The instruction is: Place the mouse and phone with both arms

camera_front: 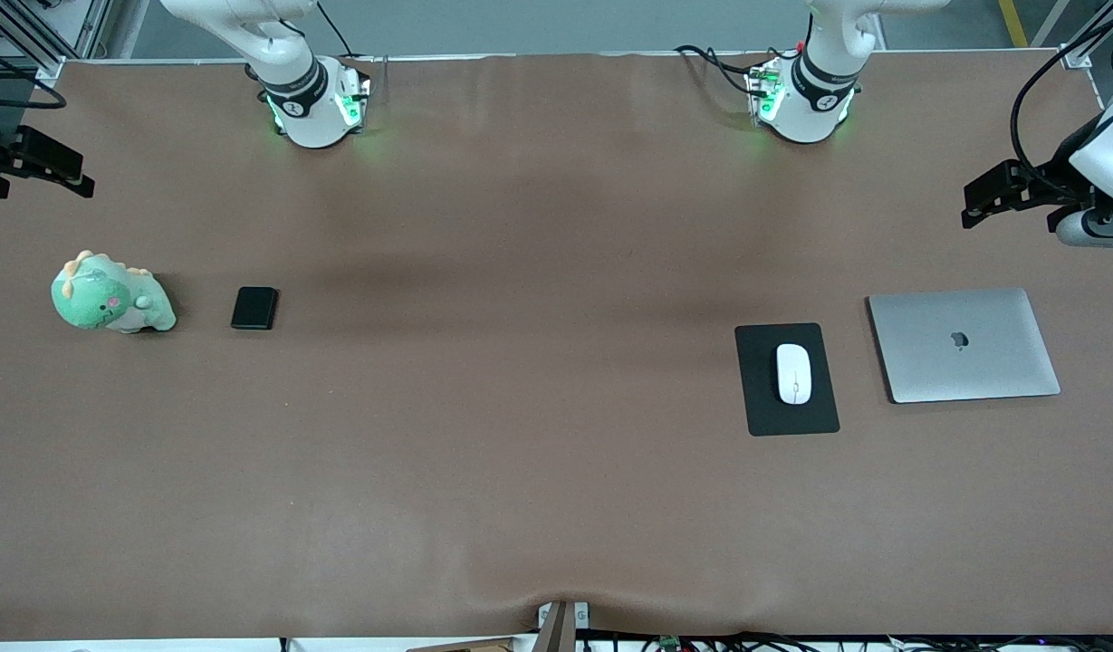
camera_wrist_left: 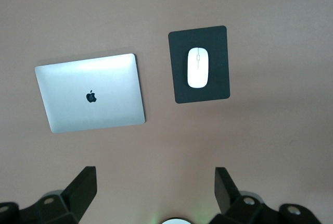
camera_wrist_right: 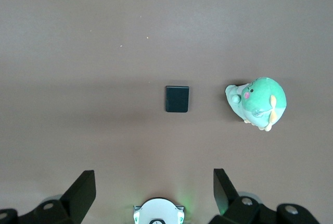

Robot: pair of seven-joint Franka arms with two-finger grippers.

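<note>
Even, soft overhead light; broad faint shadow bands cross the brown table [camera_front: 538, 453]. Green glow pools around both arm bases. The laptop [camera_wrist_left: 91, 92] lid shows a mild sheen. Focus is sharp throughout.

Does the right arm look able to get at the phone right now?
Probably yes. The phone lies flat on bare table beside the dinosaur plush, apart from it, with nothing on top. The right claw is open, up over that end of the table.

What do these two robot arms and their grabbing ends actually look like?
Both arms are white and rounded, with black joint bands and green lights glowing at their bases. Black cables trail from the left arm's base. The left end effector and right end effector are black, each with two angular fingers.
</note>
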